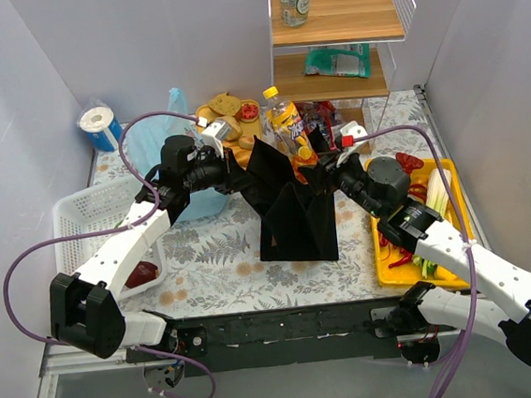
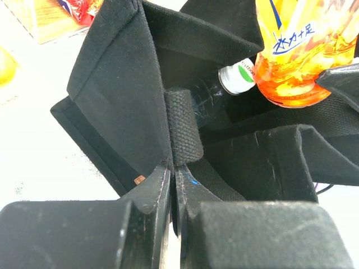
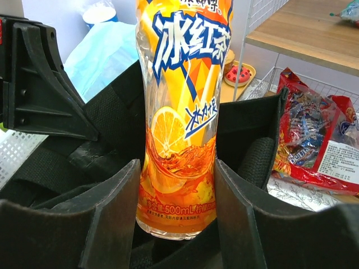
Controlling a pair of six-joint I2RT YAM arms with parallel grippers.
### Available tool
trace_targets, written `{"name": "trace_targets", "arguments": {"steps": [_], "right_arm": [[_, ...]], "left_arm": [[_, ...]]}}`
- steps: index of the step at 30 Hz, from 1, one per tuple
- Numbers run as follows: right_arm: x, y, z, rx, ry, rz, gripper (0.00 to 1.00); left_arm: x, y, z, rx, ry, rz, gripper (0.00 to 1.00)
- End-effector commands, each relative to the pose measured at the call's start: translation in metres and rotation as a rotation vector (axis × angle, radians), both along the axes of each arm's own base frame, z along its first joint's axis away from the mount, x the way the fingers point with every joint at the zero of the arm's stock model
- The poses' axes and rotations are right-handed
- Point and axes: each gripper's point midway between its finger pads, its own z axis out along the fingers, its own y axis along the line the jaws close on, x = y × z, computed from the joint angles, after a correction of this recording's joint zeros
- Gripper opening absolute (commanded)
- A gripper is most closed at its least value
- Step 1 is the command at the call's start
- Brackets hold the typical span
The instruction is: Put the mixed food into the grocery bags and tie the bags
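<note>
The tall black bag (image 1: 290,211) stands open at the table's middle. My left gripper (image 1: 242,171) is shut on its black webbing strap (image 2: 184,129) at the left rim, jaws pinched tight (image 2: 173,168). My right gripper (image 1: 313,163) is shut on an orange iced-tea bottle (image 1: 284,124), upright, its base at the bag's mouth; the fingers (image 3: 120,190) grip the bottle (image 3: 179,112) low down. A white-capped bottle (image 2: 238,75) lies inside the bag. The light-blue bag (image 1: 164,124) sits behind my left arm. A red snack packet (image 3: 314,140) lies behind the black bag.
A white lattice basket (image 1: 93,211) stands at the left. A yellow tray (image 1: 452,176) with green stalks and red peppers is at the right under my right arm. A plate of food (image 1: 229,113) and a wooden shelf (image 1: 333,23) stand at the back.
</note>
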Motion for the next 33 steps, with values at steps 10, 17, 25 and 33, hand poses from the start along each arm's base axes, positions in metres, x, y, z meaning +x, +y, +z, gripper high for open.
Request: {"name": "trace_targets", "arguments": {"steps": [10,17,25,33], "right_arm": [[-0.001,0.015,-0.005,-0.041,-0.005,0.028,0.06],[-0.011,0.016,-0.028,-0.135,0.037,0.056,0.24],[-0.021,0.01,-0.025,-0.164,0.054,0.072,0.79],[-0.033,0.012,0.021,-0.109,0.012,0.122,0.95]], "left_arm": [[-0.005,-0.003,0.034,-0.07,-0.081,-0.03,0.0],[-0.004,-0.008,0.05,-0.105,-0.107,-0.048,0.0],[-0.002,-0.012,0.055,-0.113,-0.114,-0.069,0.0],[0.0,-0.014,0.057,-0.118,-0.106,-0.076,0.0]]}}
